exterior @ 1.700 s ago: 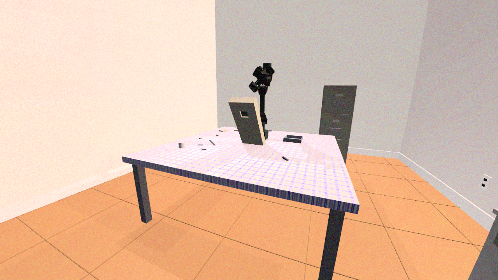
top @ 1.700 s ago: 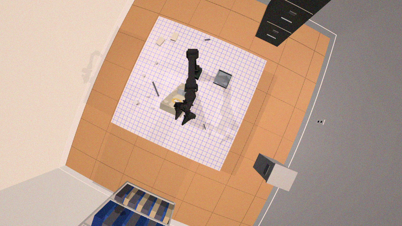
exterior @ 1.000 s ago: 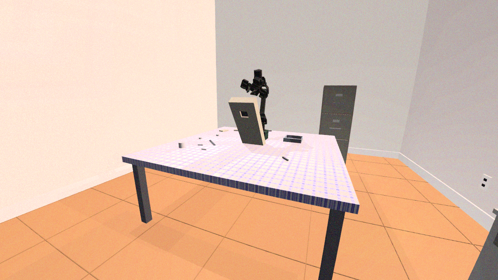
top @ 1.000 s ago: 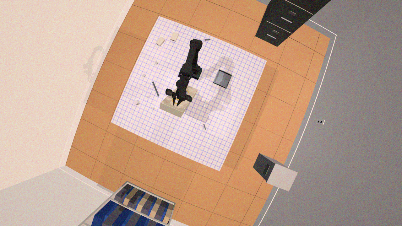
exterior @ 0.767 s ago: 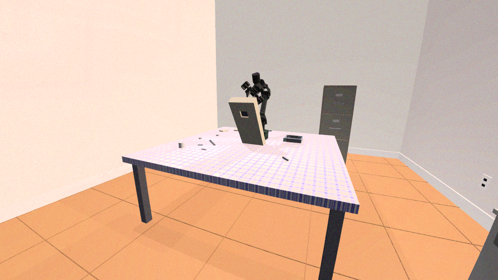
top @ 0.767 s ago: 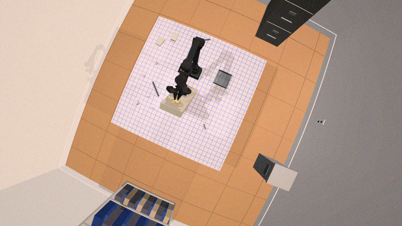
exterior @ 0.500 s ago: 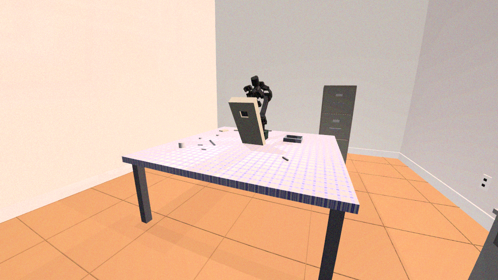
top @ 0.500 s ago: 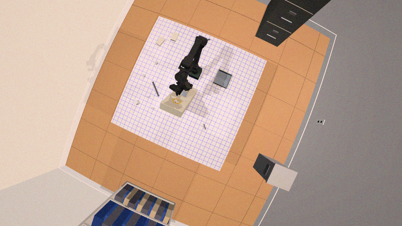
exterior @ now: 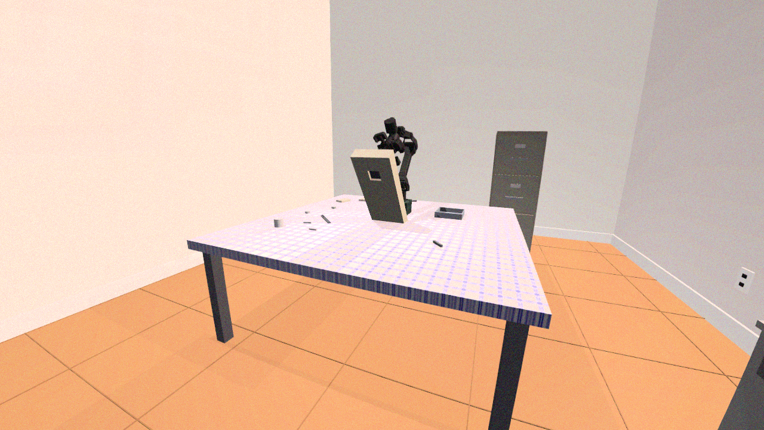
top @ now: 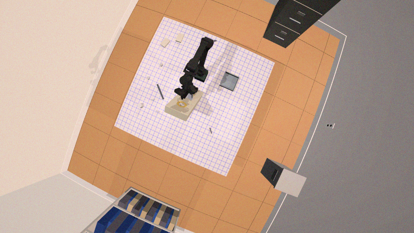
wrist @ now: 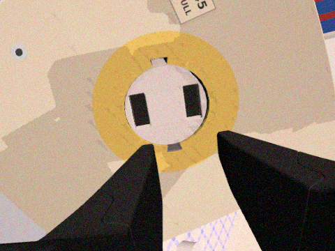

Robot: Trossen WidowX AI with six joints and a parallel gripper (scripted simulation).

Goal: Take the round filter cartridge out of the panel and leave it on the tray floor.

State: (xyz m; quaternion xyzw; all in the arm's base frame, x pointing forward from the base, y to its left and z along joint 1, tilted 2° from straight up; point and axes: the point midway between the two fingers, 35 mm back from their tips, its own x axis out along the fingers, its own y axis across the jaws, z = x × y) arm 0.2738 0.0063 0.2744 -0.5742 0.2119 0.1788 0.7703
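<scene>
The round pale filter cartridge [wrist: 166,103] [top: 181,104] sits flush in the beige service panel [wrist: 70,19] [top: 180,113] [exterior: 380,194], inside a yellow ring [wrist: 112,102]. Two dark narrow slots [wrist: 139,110] [wrist: 192,100] show on its face. My gripper [wrist: 186,150] [top: 185,97] hovers just in front of the cartridge's lower edge. Its fingers stand partly open, about as far apart as the slots, with nothing between them. The grey tray [top: 232,75] [exterior: 448,212] lies on the table to the panel's right, with nothing in it.
A small white cylinder [wrist: 187,250] [exterior: 277,222] stands on the table near the panel. A dark bar [top: 159,91], a short dark piece [top: 210,130] [exterior: 437,243] and two beige blocks [top: 165,42] [top: 179,37] lie about. A filing cabinet [exterior: 518,171] stands behind the table.
</scene>
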